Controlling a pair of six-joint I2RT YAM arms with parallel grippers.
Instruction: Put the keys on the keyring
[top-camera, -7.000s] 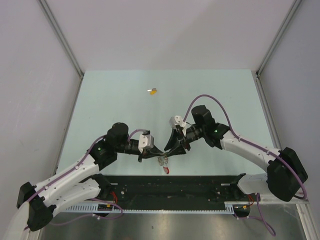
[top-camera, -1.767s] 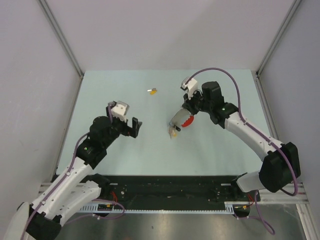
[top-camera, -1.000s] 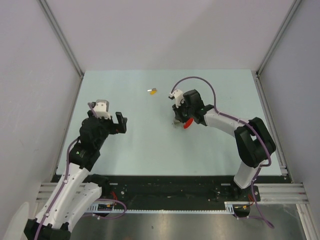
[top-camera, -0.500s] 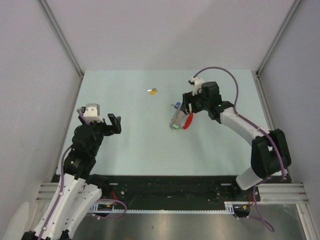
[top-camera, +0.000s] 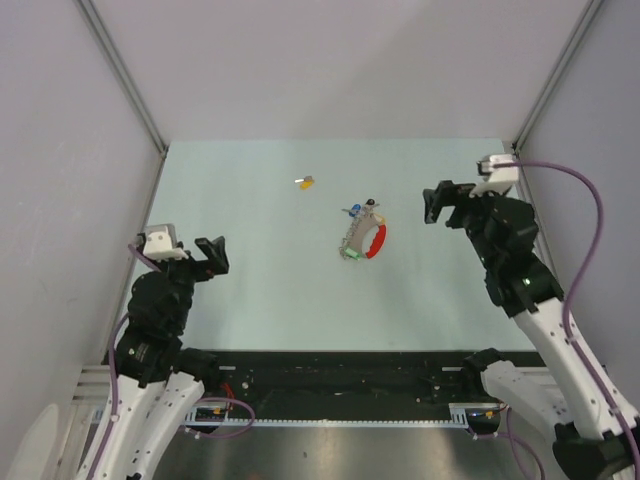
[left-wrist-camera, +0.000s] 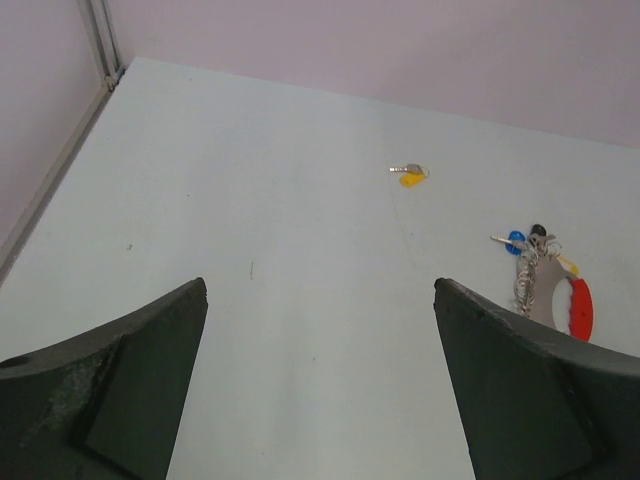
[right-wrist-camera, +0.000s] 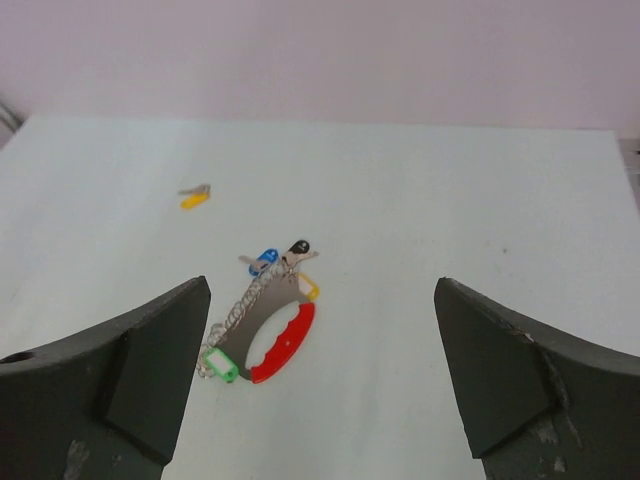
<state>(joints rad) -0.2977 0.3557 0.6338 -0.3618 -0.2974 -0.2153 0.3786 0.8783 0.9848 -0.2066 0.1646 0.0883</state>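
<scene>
While the left hand (top-camera: 211, 257) and right hand (top-camera: 437, 204) are held spread and empty, the yellow key (top-camera: 306, 182) at upper centre could be flicked away if pinched off-centre.

Light was bright, soft and even; the keyring (top-camera: 365, 238) cast only a faint shadow on the table (top-camera: 260, 285). Wrist views looked slightly soft.

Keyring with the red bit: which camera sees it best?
The right wrist view: the keyring lies near the middle, big enough to show its red band, grey strap and coloured keys. The top view shows it tiny; the left wrist view, small at the right side.
</scene>
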